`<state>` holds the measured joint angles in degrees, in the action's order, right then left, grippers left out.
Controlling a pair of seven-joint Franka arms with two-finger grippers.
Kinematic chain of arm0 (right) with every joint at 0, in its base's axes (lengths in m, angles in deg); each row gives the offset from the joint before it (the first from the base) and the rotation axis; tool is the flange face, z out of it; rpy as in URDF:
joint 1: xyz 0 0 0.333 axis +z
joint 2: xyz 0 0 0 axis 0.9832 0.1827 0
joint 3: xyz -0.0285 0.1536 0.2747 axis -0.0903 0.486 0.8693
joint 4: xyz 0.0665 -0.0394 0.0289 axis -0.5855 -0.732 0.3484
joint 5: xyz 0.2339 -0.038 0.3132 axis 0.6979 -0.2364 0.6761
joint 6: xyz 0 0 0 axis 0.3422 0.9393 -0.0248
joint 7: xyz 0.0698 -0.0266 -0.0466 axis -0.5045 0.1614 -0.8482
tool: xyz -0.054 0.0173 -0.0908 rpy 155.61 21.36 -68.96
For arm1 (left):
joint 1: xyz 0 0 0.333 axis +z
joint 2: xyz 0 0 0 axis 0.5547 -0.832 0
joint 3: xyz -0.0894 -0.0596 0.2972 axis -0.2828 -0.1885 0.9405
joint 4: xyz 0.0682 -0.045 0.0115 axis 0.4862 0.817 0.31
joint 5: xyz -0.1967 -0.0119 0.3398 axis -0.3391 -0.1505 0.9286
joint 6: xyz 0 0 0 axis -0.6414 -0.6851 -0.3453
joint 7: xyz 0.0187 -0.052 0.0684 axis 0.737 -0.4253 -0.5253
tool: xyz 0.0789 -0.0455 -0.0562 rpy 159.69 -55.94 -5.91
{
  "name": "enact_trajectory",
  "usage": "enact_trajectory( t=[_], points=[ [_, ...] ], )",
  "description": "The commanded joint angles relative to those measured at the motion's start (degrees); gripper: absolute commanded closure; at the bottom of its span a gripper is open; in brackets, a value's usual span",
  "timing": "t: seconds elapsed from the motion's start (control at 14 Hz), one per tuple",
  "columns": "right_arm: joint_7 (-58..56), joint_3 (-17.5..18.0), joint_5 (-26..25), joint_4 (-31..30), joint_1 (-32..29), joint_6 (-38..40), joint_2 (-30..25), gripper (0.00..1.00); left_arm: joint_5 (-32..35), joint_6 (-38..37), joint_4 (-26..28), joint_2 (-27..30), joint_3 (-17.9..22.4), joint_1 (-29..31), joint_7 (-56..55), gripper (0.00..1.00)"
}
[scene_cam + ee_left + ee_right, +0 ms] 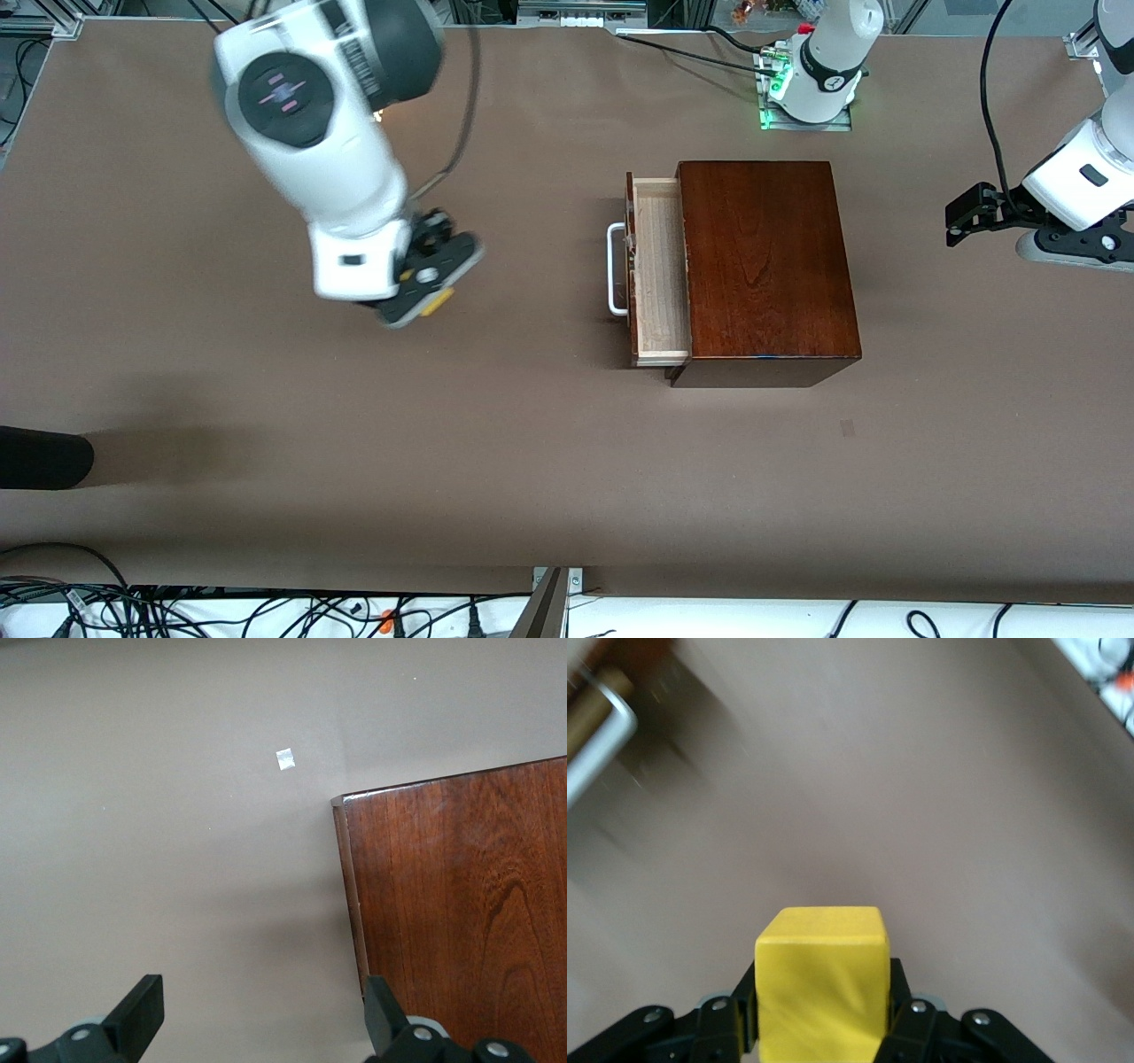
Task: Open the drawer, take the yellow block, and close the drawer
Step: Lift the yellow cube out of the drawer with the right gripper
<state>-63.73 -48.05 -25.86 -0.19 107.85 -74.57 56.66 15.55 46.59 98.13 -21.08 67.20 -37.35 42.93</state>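
Front view: right gripper (423, 304) hides most of yellow block (437, 306).

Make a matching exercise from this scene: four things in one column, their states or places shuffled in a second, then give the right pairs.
Things:
1. drawer
2. yellow block
3. left end effector
4. right end effector

States or places:
A. open, over the table beside the wooden box's corner
B. pulled out of the box, nothing visible in it
C. shut on a small cube, over bare table toward the right arm's end
D. clamped between two black fingers, off the table

Pairs: 1-B, 2-D, 3-A, 4-C
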Motion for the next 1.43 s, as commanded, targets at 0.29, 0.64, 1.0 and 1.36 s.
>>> enact_trajectory(
  t=[0.29, 0.64, 1.0, 1.36],
  points=[
    [-3.51, -5.99, 1.68, -32.49, -7.98, -16.18, -11.47, 1.0, -0.96, -1.25, -1.37, -0.28, -0.01, 0.23, 1.33, 0.0],
    [-2.72, -5.99, 2.2, -49.1, -14.92, -33.29, -11.39, 1.0, -1.05, -1.25, -1.37, -0.37, -0.01, 0.23, 1.33, 0.0],
    [3.24, -5.38, 3.96, -59.34, -15.72, -46.97, -10.17, 1.0, -0.96, -1.25, -1.37, -0.37, -0.01, 0.23, 1.33, 0.0],
    [8.42, -5.29, 8.35, -56.02, -16.34, -51.27, -4.03, 1.0, -1.05, -1.25, -1.37, -0.28, -0.01, 0.23, 1.33, 0.0]
  ],
)
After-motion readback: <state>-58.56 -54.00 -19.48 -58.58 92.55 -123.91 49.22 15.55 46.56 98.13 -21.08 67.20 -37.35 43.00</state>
